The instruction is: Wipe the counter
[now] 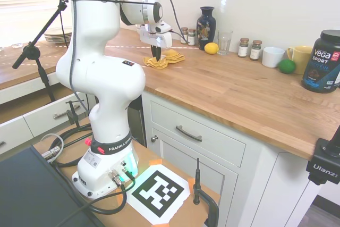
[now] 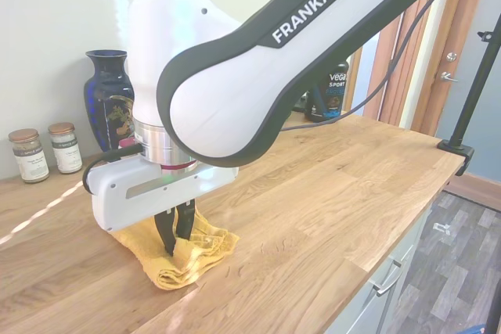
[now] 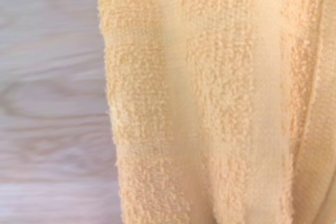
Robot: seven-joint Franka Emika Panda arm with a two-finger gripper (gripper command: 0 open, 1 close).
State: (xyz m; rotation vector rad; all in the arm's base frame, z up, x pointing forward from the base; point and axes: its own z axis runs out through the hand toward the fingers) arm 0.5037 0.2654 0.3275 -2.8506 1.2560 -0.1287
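A crumpled yellow cloth (image 1: pixel 163 59) (image 2: pixel 186 253) lies on the long butcher-block counter (image 1: pixel 249 91) (image 2: pixel 329 185). My gripper (image 1: pixel 156 57) (image 2: pixel 175 246) points straight down into the cloth, its dark fingers pinched close together on a fold, so it is shut on the cloth. In the wrist view the terry cloth (image 3: pixel 220 98) fills most of the picture, with bare counter wood (image 3: pixel 50 103) beside it.
Along the back wall stand a dark blue vase (image 1: pixel 206 21) (image 2: pixel 109 103), a lemon (image 1: pixel 211 48), a drinking glass (image 1: pixel 224 42), spice jars (image 1: pixel 249 49) (image 2: pixel 48 150), a white mug (image 1: pixel 273 57), a lime (image 1: pixel 287 66) and a black protein tub (image 1: pixel 322 61). Plates (image 1: pixel 56 36) sit far left.
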